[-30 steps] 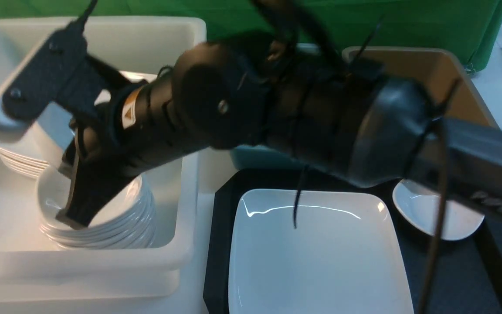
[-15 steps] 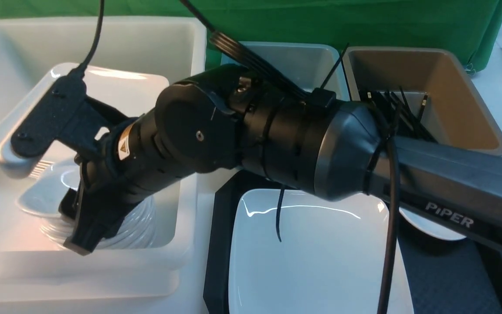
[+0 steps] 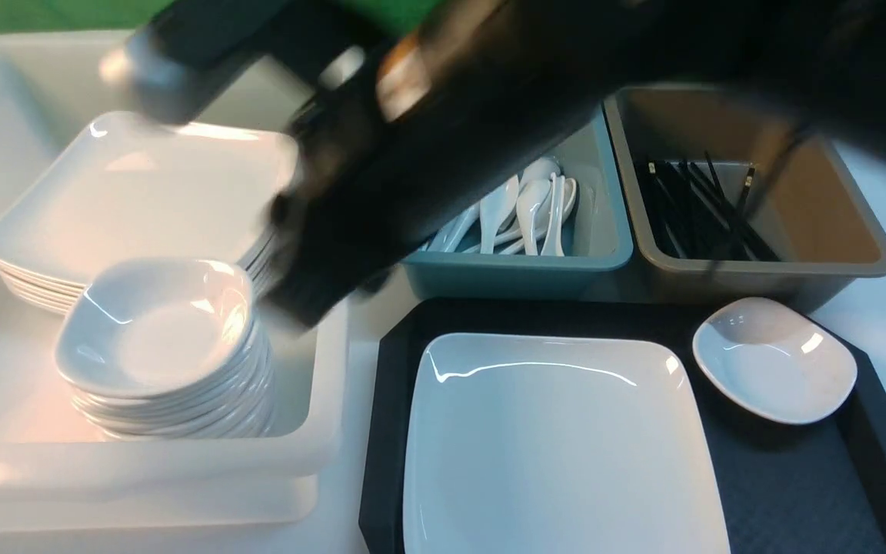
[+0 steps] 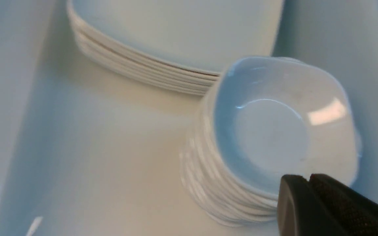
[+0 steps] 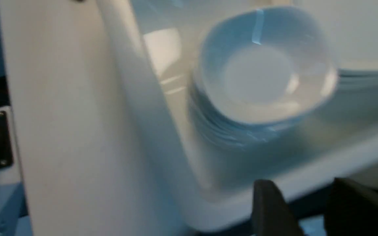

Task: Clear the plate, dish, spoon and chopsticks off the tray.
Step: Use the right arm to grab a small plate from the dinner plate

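On the tray (image 3: 797,492), you will find the plate (image 3: 558,446) lying flat across the near-left floor. The dish (image 3: 774,358) sits upright at the far-right corner, apart from the plate. Just beyond the tray's far edge, spoons (image 3: 524,208) lie in a blue bin (image 3: 512,273) and chopsticks (image 3: 689,208) in a brown bin (image 3: 758,281). Left of the tray, by a white tub (image 3: 320,454) holding a stack of small dishes (image 3: 174,385), your left end effector (image 4: 307,179) has its jaws pressed together, while your right end effector (image 5: 304,185) shows its fingers parted with nothing gripped, its arm motion-blurred.
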{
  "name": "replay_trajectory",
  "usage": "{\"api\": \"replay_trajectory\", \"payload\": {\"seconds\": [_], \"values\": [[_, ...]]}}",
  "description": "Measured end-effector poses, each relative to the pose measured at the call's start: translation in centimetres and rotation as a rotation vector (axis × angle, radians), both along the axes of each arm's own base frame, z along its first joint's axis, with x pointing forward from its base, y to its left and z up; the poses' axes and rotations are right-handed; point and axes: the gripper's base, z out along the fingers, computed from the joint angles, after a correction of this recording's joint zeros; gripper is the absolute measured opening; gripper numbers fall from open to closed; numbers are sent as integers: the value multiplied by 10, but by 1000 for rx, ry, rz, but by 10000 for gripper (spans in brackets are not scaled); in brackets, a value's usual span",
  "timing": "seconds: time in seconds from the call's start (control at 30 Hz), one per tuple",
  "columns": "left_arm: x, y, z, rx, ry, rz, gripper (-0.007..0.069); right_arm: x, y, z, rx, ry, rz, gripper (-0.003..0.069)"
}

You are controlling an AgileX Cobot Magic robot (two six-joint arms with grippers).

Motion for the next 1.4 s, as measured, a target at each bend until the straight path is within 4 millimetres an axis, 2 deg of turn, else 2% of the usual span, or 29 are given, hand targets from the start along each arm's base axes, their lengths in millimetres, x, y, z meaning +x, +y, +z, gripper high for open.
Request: {"api": "replay_trajectory", "payload": {"seconds": [0.03, 0.07, 0.1, 0.13, 0.17, 0.2, 0.23, 0.27, 0.33, 0.37, 0.4, 0.43, 0.47, 0.57, 0.63, 0.67, 0.73, 0.87, 1.07, 1.4], "values": [[0, -8, 0, 13, -8, -70, 16, 8, -28, 15, -24, -24, -93, 113], [0, -10, 0, 15, -7, -88, 16, 12, -39, 18, -44, -17, -131, 87], [-1, -18, 0, 24, -10, -154, 16, 18, -70, 27, -93, -3, -226, 55], [-1, -23, 0, 27, -11, -193, 16, 25, -93, 30, -111, 14, -301, 42], [-1, -23, 0, 27, -10, -193, 16, 27, -101, 31, -111, 18, -326, 39], [-2, -29, 0, 34, -9, -245, 16, 33, -129, 31, -114, 31, -415, 34], [-3, -32, 0, 37, -7, -269, 16, 34, -143, 30, -117, 37, -453, 34], [-4, -34, -1, 39, -4, -287, 16, 35, -158, 25, -129, 56, -499, 36], [-5, -36, -1, 40, 2, -300, 16, 36, -174, 14, -152, 91, -550, 41], [-5, -37, -2, 42, 11, -312, 16, 35, -195, -7, -195, 153, -615, 61], [-6, -37, -2, 45, 13, -316, 16, 35, -204, -21, -223, 191, -641, 80], [-6, -37, -2, 45, 13, -316, 16, 34, -204, -21, -220, 187, -641, 85], [-6, -37, -2, 47, 14, -318, 16, 35, -215, -47, -261, 234, -661, 126], [-6, -37, -2, 49, 12, -317, 17, 41, -225, -96, -296, 249, -645, 269], [-6, -37, -2, 49, 10, -316, 16, 46, -226, -120, -297, 240, -641, 366], [-5, -37, -2, 50, 7, -315, 16, 49, -227, -140, -312, 249, -637, 454], [-5, -37, -2, 50, 7, -315, 16, 53, -228, -161, -349, 259, -625, 527], [-5, -37, -2, 50, 7, -315, 17, 60, -228, -183, -396, 285, -607, 561], [-5, -37, -2, 50, 7, -315, 17, 71, -226, -208, -440, 283, -566, 552], [-5, -37, -2, 50, 7, -315, 17, 82, -225, -214, -432, 195, -540, 484]]}}
